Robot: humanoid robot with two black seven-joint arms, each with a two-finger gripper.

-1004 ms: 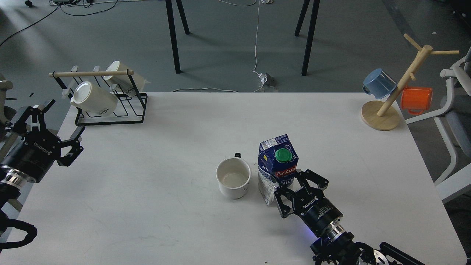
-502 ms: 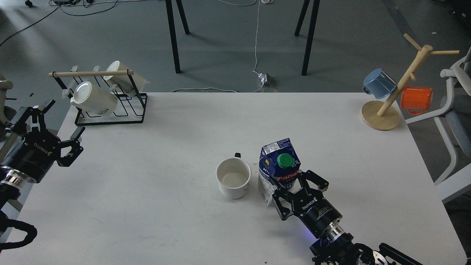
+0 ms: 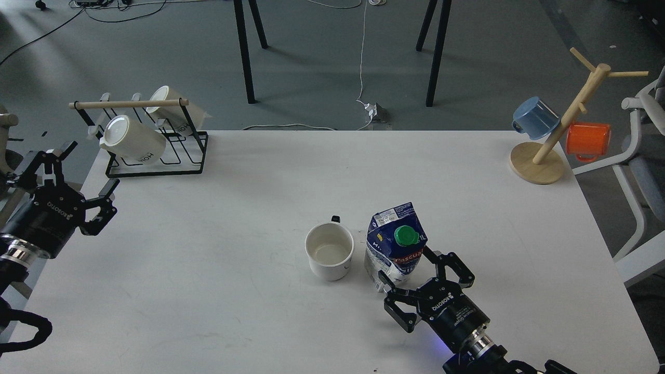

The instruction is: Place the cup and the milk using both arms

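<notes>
Milk [image 3: 396, 248] upright mid-table, just right of cup [image 3: 329, 251], the two near but apart. Right gripper [image 3: 410, 271] spread wide around carton's lower half, fingers flanking, not pressing; nothing held. Left gripper [image 3: 78, 179] open, empty, well off at table's left edge. Carton probably light-walled, crushable, top-heavy: best gripped low across flat sides. Cup rigid, glazed, likely slippery, breakable: best pinched at the rim wall.

A glossy white ceramic cup [image 3: 329, 256] stands beside a printed blue-and-white paperboard milk carton [image 3: 393, 246] with a green plastic cap, on a smooth matt white table [image 3: 218, 249], near matt black metal grippers.
</notes>
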